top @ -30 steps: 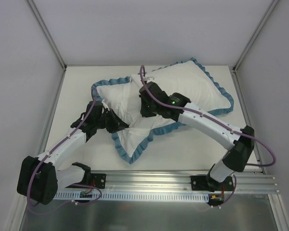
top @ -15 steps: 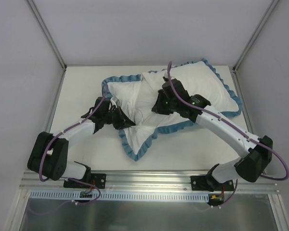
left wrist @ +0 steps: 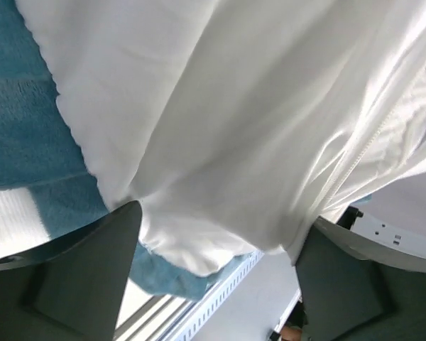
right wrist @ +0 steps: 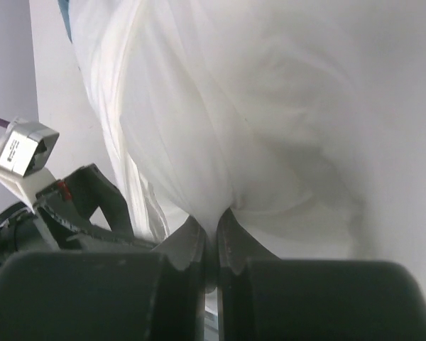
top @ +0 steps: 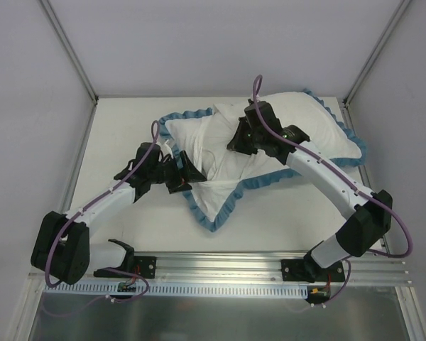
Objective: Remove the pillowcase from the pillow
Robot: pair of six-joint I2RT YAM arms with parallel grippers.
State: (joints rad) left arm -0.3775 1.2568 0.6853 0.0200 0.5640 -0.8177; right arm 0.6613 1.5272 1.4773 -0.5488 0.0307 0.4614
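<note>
From where I stand the job looks partly done. The pillowcase (top: 199,195) lies turned white side out across the middle of the table (top: 128,128), and much of it is slack and flat. The pillow (top: 312,121) bulges plump at the far right. Teal ruffle (top: 214,224) runs round the pillow's right end too, so I cannot tell whether that end sits inside the cover or only on top of it; I'd judge it has yet to come fully free. The left gripper (top: 183,172) stands with its fingers (left wrist: 78,270) spread wide. White cloth and a zip (left wrist: 358,160) drape between them, and nothing is pinched. The right gripper (top: 240,141) is clamped tight on a fold of white fabric at the pillow's left end. I take that fold for the pillow itself, though white on white leaves some doubt. The pillow's long axis runs across the table from left to right, with its right end a little farther from the arms. One ruffled corner of the pillowcase points toward the near edge.
</note>
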